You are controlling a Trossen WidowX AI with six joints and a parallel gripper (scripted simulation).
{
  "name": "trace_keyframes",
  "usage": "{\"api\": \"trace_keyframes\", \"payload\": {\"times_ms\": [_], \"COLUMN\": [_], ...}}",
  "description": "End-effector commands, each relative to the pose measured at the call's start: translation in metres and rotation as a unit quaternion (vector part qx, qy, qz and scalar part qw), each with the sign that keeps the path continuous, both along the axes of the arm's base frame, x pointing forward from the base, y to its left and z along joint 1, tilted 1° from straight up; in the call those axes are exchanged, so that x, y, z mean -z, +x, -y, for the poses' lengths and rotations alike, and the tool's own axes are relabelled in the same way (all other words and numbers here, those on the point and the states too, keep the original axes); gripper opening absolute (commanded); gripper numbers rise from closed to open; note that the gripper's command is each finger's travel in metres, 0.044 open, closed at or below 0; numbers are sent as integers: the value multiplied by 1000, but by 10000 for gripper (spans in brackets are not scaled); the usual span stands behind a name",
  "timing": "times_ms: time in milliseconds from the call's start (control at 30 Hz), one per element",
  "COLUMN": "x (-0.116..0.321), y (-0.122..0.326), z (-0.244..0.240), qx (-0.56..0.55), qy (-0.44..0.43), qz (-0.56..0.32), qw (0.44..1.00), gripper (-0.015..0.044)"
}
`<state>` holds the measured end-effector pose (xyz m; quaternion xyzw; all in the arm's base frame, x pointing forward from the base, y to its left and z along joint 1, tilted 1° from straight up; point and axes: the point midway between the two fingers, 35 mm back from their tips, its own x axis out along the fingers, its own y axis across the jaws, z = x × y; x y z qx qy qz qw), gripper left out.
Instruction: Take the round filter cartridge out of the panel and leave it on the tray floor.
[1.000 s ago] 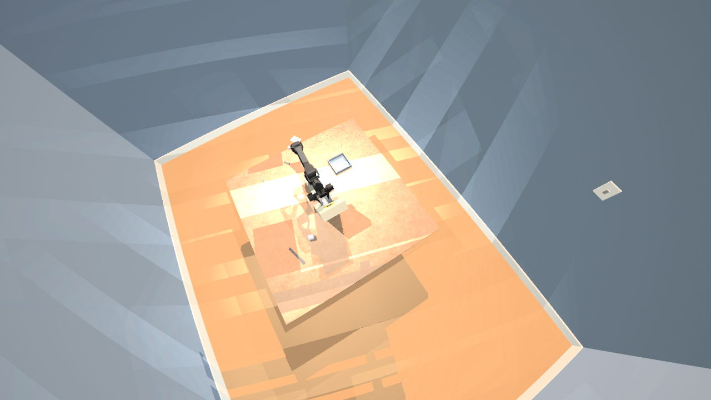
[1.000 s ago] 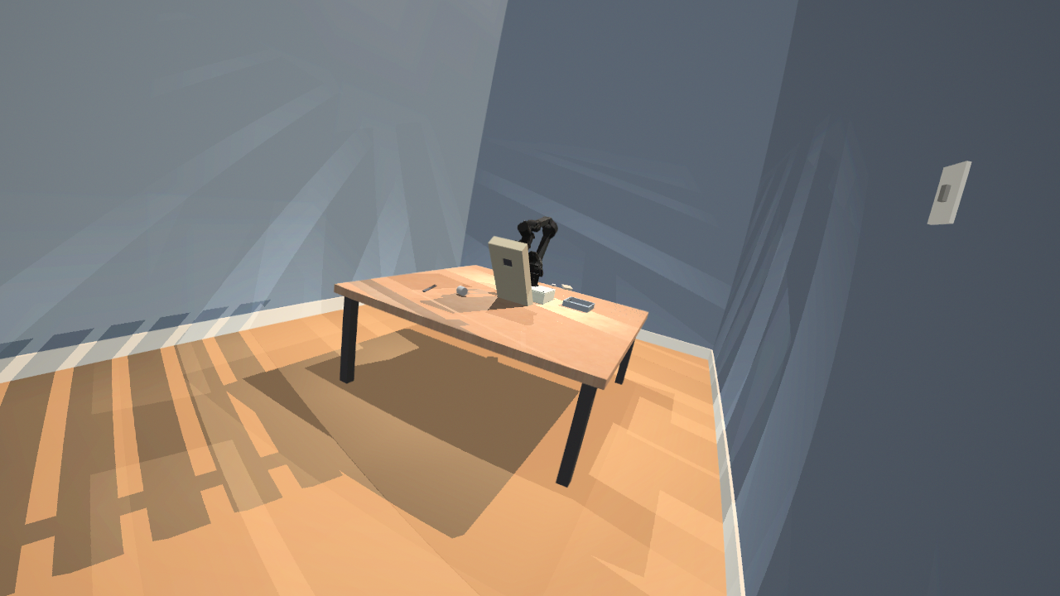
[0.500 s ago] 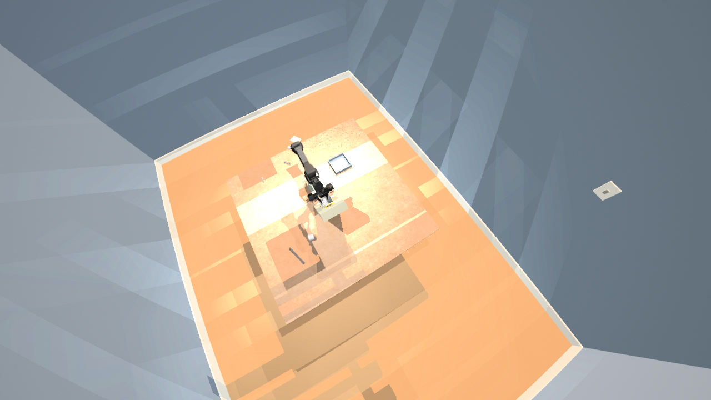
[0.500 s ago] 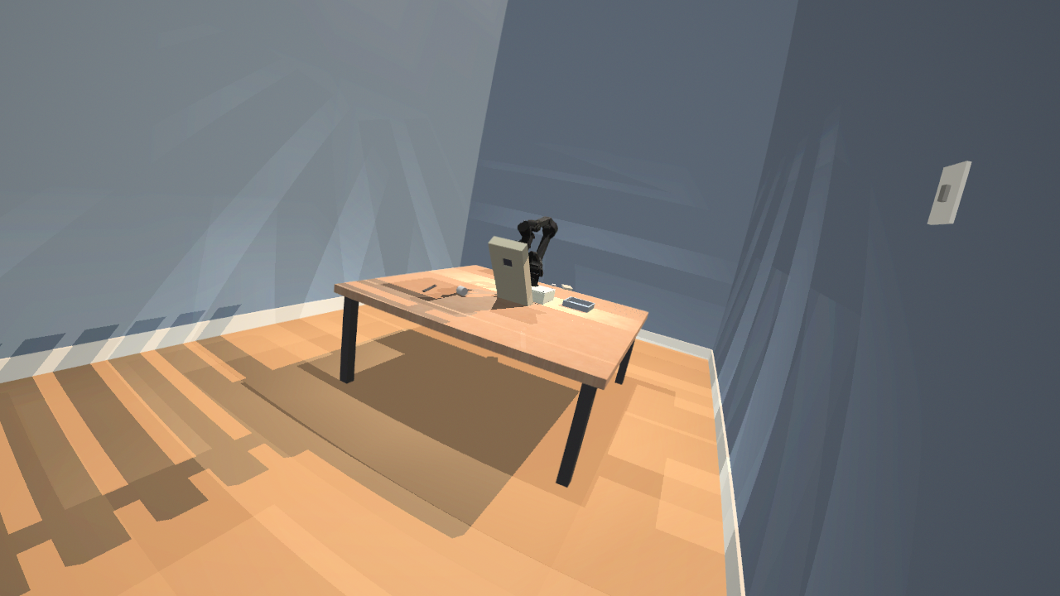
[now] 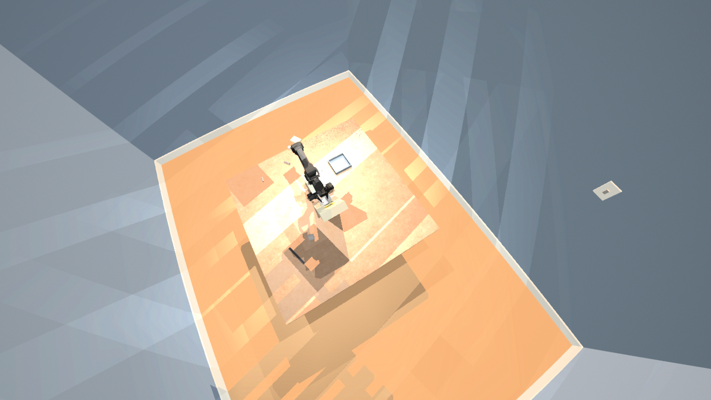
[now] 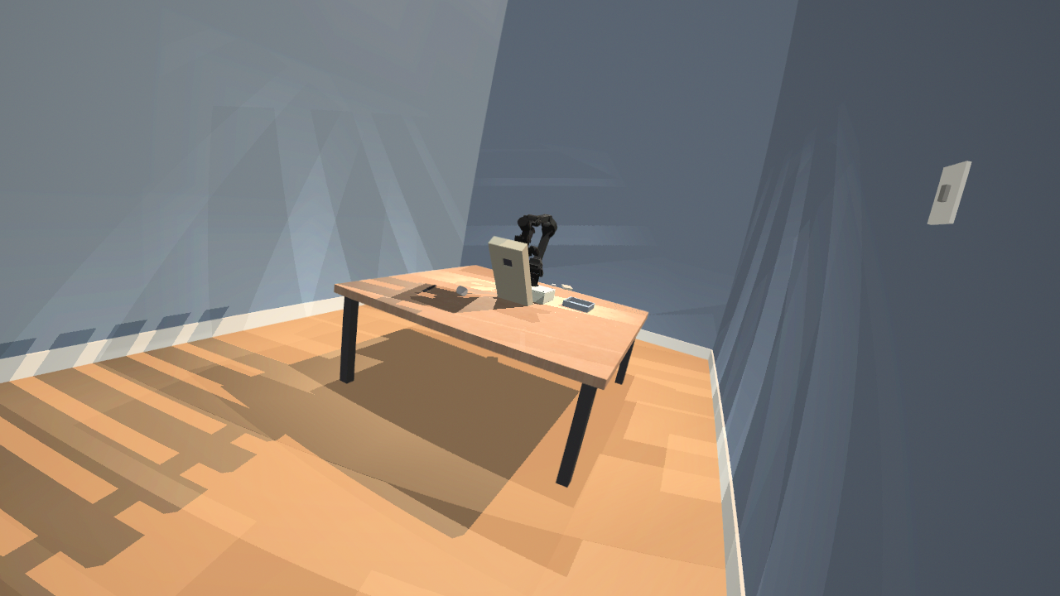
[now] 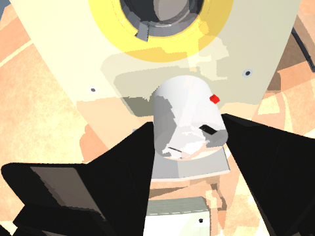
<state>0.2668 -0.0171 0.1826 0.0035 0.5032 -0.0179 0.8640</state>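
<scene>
Top view, left to right, places relative to service panel (image 5: 331, 213) (image 6: 509, 280) (image 7: 73, 62). Dark bar (image 5: 296, 255) (image 6: 426, 290) (image 7: 303, 49), small grey cylinder (image 5: 311, 238) (image 6: 460, 290): behind panel. Gripper (image 5: 325, 200) (image 7: 186, 123): at panel front, pinching white cartridge (image 7: 185, 115), two slots, red mark. Cartridge out of yellow-ringed socket (image 7: 161, 49), by grey ledge (image 7: 197, 171) below; contact unclear. Tray (image 5: 333, 169) (image 6: 577, 306): front side, well apart. Step: grasp, likely secured. Next: clear ledge, carry to tray, lower, release, back off.

White, slotted round cartridge (image 7: 188, 118) between the fingers, outside the panel (image 5: 331, 210) (image 6: 511, 274) (image 7: 65, 49).
</scene>
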Motion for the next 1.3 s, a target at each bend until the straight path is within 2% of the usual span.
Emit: {"api": "trace_keyframes", "payload": {"times_ms": [0,433,1267], "x": [-18,-73,-64], "y": [-4,-35,-25], "z": [0,-2,-71], "qx": [1,1,2], "qy": [0,0,3], "qz": [7,5,1], "qw": [1000,1000,1000], "gripper": [0,0,0]}}
